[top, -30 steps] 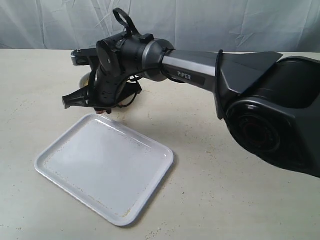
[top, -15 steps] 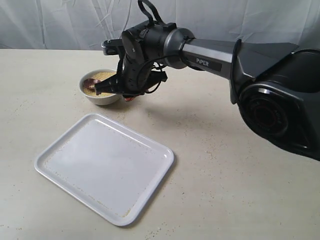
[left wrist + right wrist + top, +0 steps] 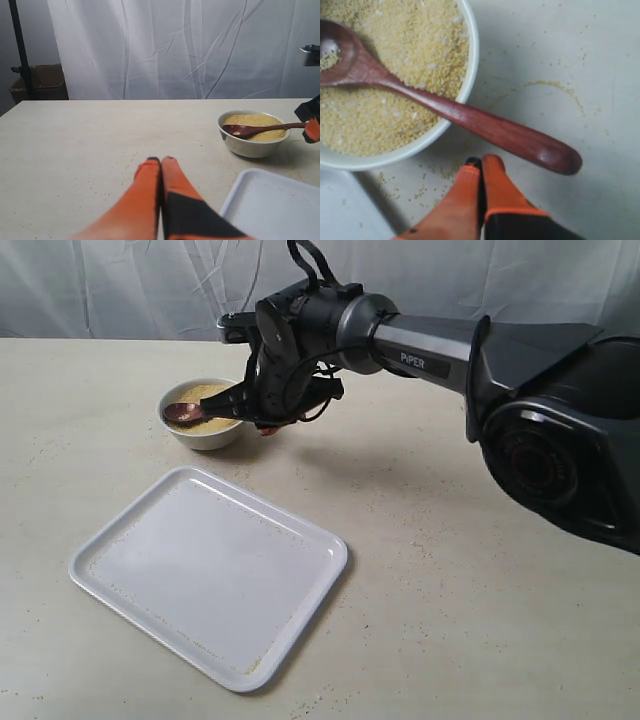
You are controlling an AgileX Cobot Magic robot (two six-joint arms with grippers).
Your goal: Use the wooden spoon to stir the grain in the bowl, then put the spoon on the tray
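Right gripper [image 3: 481, 162] hovers empty, fingers pressed together like the idle left gripper [image 3: 161, 161], beside the wooden spoon [image 3: 485, 126] propped in the grain [image 3: 420, 40] of the white bowl [image 3: 205, 435] near the bench's far edge: light, stiff, glossy, probably slippery, so best pinched mid-handle outside the rim.

From my station I can read a single marking. It is the brand word "PiPER", in pale letters running along the grey metallic forearm tube [image 3: 421, 359] of the right arm, and it shows in the exterior view. In both wrist views I find nothing legible: no letters, numbers or signs.
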